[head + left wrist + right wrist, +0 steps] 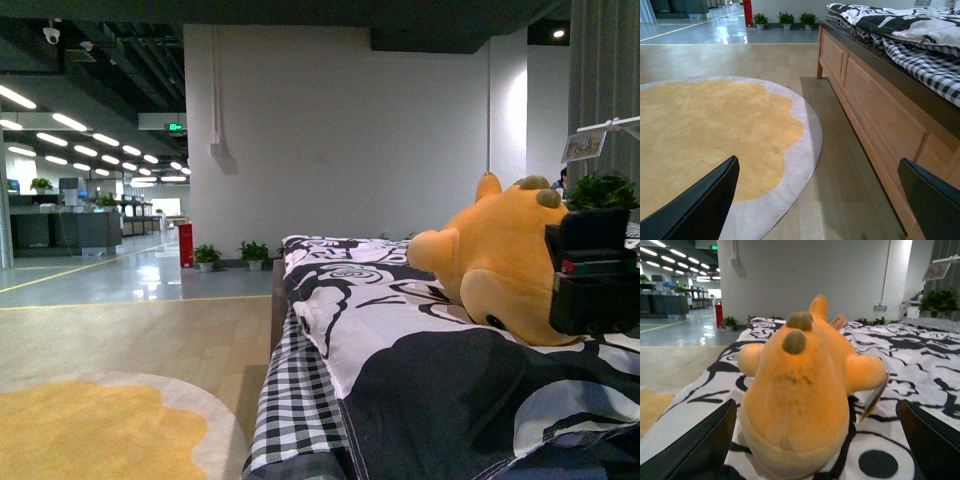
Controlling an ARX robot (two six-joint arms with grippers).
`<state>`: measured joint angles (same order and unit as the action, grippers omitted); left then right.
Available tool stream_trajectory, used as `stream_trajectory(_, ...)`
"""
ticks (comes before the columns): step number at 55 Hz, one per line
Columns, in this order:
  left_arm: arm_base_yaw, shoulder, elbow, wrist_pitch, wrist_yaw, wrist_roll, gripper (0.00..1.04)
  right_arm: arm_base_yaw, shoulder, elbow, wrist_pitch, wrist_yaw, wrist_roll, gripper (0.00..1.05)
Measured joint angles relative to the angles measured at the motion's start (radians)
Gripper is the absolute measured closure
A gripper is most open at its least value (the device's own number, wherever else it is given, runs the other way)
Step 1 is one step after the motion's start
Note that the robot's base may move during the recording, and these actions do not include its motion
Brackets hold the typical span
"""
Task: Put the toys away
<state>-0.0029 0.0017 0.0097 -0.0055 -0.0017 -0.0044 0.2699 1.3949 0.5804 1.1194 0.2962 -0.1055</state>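
Observation:
An orange-yellow plush animal [505,260] with brown-tipped horns lies on the black-and-white patterned bedding [400,340] at the right of the front view. My right gripper [592,275] is open right next to it. In the right wrist view the plush [800,390] lies between the wide-open fingers [695,450], its snout nearest the camera, a tag hanging at its side. My left gripper [817,200] is open and empty, low over the wooden floor between the rug and the bed frame.
A round yellow rug with a grey rim [710,135] lies on the wooden floor. The wooden bed frame [875,105] carries checked bedding [935,65]. Potted plants [230,255] and a red object stand by the far white wall.

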Motion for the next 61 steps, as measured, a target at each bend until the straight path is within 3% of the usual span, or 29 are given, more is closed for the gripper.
stream_trajectory(23,0.000,0.000,0.000,0.000,0.000,0.000,0.06,0.053,0.245,0.257,0.032,0.043,-0.095,0.07)
stream_trajectory(61,0.000,0.000,0.000,0.000,0.000,0.000,0.06,-0.064,0.412,0.466,-0.027,0.058,-0.288,0.07)
